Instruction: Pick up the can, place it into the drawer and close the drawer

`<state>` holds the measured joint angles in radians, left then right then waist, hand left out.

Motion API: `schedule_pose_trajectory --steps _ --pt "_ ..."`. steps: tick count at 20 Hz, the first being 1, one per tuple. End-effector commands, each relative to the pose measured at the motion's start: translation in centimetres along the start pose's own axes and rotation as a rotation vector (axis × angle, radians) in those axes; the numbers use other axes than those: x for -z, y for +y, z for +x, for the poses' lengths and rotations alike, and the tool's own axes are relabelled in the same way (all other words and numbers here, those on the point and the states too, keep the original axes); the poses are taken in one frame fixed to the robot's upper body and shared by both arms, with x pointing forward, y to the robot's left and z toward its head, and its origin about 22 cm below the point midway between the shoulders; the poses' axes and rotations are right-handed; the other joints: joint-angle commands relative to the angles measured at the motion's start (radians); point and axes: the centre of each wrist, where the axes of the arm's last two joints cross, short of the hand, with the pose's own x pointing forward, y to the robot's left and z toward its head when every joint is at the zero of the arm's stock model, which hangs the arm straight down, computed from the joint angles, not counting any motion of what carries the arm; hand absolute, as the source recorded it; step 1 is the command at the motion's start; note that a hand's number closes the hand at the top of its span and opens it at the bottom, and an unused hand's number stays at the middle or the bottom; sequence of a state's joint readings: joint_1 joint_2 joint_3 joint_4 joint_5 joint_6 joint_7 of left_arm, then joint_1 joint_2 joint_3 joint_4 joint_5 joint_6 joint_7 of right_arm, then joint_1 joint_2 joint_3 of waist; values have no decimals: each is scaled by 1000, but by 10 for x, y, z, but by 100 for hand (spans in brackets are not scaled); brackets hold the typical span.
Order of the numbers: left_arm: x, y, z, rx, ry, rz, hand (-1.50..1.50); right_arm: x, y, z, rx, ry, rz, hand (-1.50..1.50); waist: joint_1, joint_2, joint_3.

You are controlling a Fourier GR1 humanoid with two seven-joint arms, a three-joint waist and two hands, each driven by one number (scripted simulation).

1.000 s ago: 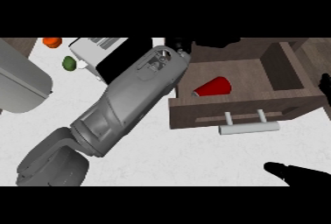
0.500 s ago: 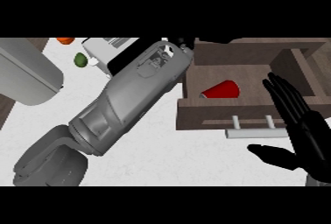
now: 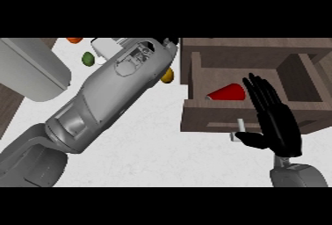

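The right hand [image 3: 276,121] is flat and open, holding nothing, just in front of the wooden drawer [image 3: 214,116]. The red can [image 3: 228,92] lies inside the drawer. Push the front straight in, evenly.

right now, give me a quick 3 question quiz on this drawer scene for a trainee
1. True or false: the red can lies inside the open drawer.
2. Which hand is raised in front of the drawer with straight fingers? A) right hand B) left hand
3. Fill in: the drawer's pale handle shows just beside the right hand's ____.

Key
1. True.
2. A. The left forearm crosses the counter, but its hand is out of sight at the top.
3. Thumb.
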<state>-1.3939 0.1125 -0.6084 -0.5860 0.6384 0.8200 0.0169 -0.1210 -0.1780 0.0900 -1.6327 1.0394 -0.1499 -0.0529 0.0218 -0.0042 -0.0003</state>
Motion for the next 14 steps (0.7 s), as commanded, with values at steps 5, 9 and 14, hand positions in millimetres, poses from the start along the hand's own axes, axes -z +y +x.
schedule_pose_trajectory --steps 5,9,14 --pt "-2 44 -7 9 23 -5 -150 24 45 -18 -52 46 -2 -150 25 -1 1" --pt "-6 50 6 6 28 -19 -150 49 49 -25 -103 50 6 -150 28 0 1" --pt "-2 80 14 16 17 -21 -150 60 66 -42 -165 73 -18 -150 51 8 2"
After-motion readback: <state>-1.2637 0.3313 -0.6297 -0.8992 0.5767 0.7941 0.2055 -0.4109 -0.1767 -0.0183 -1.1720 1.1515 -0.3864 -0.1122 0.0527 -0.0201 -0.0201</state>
